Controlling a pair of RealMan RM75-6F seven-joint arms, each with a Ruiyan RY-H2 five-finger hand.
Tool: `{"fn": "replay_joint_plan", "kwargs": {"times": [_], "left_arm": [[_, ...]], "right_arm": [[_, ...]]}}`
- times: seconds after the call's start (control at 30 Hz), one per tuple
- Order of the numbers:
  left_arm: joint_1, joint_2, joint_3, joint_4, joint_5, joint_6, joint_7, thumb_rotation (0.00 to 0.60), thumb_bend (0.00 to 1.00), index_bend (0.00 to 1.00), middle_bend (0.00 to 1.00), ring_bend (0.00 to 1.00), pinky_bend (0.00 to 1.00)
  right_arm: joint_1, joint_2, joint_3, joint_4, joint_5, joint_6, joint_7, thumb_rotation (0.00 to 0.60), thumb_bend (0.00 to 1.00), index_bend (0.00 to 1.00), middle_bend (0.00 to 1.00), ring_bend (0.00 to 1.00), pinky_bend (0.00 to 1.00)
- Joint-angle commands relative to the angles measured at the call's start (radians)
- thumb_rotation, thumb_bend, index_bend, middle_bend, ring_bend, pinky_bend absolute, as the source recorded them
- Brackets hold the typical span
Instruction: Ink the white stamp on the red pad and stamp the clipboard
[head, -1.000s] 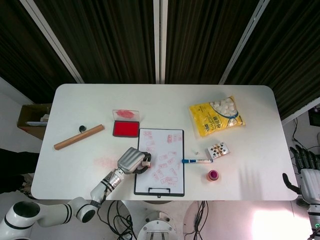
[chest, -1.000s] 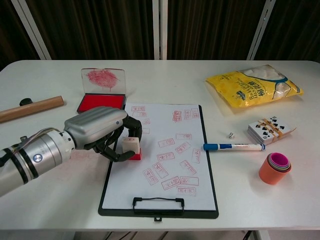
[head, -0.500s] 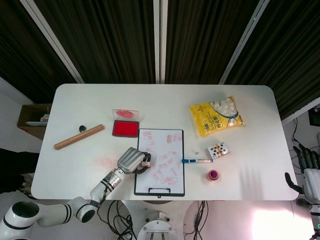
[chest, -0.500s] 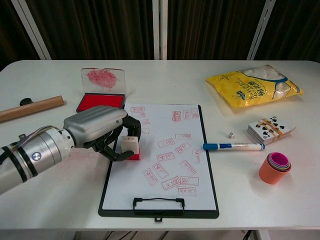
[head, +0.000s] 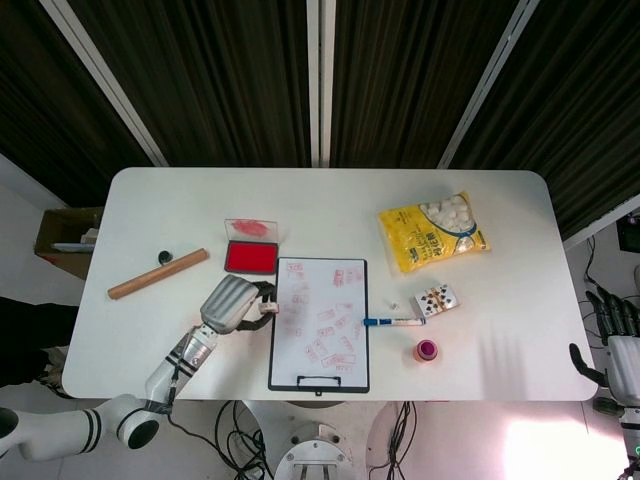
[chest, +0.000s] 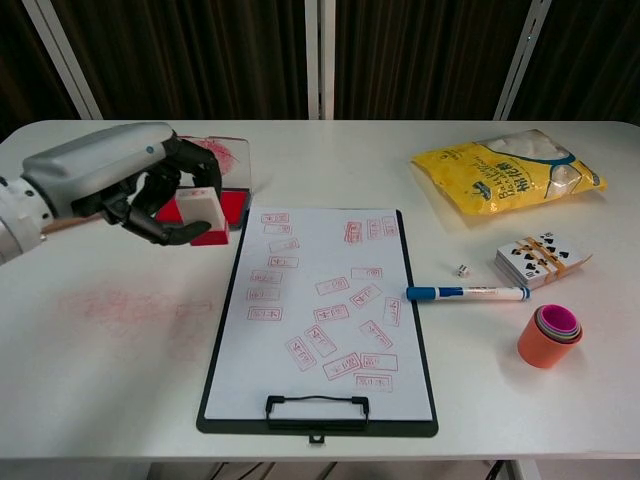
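My left hand (chest: 115, 185) grips the white stamp (chest: 203, 216), whose base is red, and holds it lifted above the table just left of the clipboard (chest: 318, 320). The same left hand (head: 230, 303) and the stamp (head: 268, 307) show in the head view at the clipboard's (head: 320, 322) upper left edge. The clipboard's white sheet carries several red prints. Behind the hand lies the red ink pad (head: 250, 257) with its clear lid open; in the chest view the ink pad (chest: 236, 205) is mostly hidden. My right hand (head: 612, 338) hangs off the table's right side, fingers apart, holding nothing.
A wooden rod (head: 158, 274) and a small black cap (head: 164, 258) lie at the left. A blue marker (chest: 467, 294), a die (chest: 460, 270), playing cards (chest: 540, 254), stacked cups (chest: 551, 336) and a yellow snack bag (chest: 510, 177) sit to the right of the clipboard. Faint red smudges (chest: 130, 305) mark the table.
My left hand has lifted the stamp off the clipboard's left side and carried it up and back to the left, toward the ink pad. The right hand has barely moved.
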Motion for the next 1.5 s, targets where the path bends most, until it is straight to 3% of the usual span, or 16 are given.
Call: {"fn": "replay_joint_plan", "kwargs": {"times": [0.03,0.33,0.73,1.1,1.27,1.5], "left_arm": [[0.065,0.042,0.047,0.020,0.006,0.048,-0.068,0.600,0.48,0.73,0.73,0.76,0.75],[0.174,-0.003,0.138,0.232,0.073,0.141,-0.259,0.600,0.48,0.73,0.73,0.76,0.75],[0.192,-0.115,0.148,0.443,0.090,0.101,-0.310,0.600,0.48,0.70,0.70,0.75,0.74],[0.199,-0.154,0.138,0.531,0.108,0.114,-0.366,0.600,0.47,0.63,0.66,0.74,0.74],[0.195,-0.153,0.142,0.540,0.117,0.105,-0.375,0.600,0.46,0.55,0.57,0.74,0.74],[0.196,-0.157,0.141,0.555,0.126,0.111,-0.385,0.600,0.45,0.48,0.52,0.74,0.74]], "right_arm": [[0.002,0.000,0.000,0.000,-0.002,-0.001,-0.001,0.600,0.30,0.00,0.00,0.00,0.00],[0.007,0.004,-0.003,-0.021,-0.012,-0.001,-0.025,0.600,0.30,0.00,0.00,0.00,0.00],[-0.007,0.018,-0.003,-0.039,-0.005,0.019,-0.033,0.600,0.30,0.00,0.00,0.00,0.00],[-0.010,0.023,-0.003,-0.051,-0.002,0.018,-0.044,0.600,0.30,0.00,0.00,0.00,0.00],[-0.010,0.025,-0.002,-0.058,-0.003,0.019,-0.050,0.600,0.30,0.00,0.00,0.00,0.00],[-0.009,0.029,-0.003,-0.062,0.003,0.010,-0.055,0.600,0.30,0.00,0.00,0.00,0.00]]}}
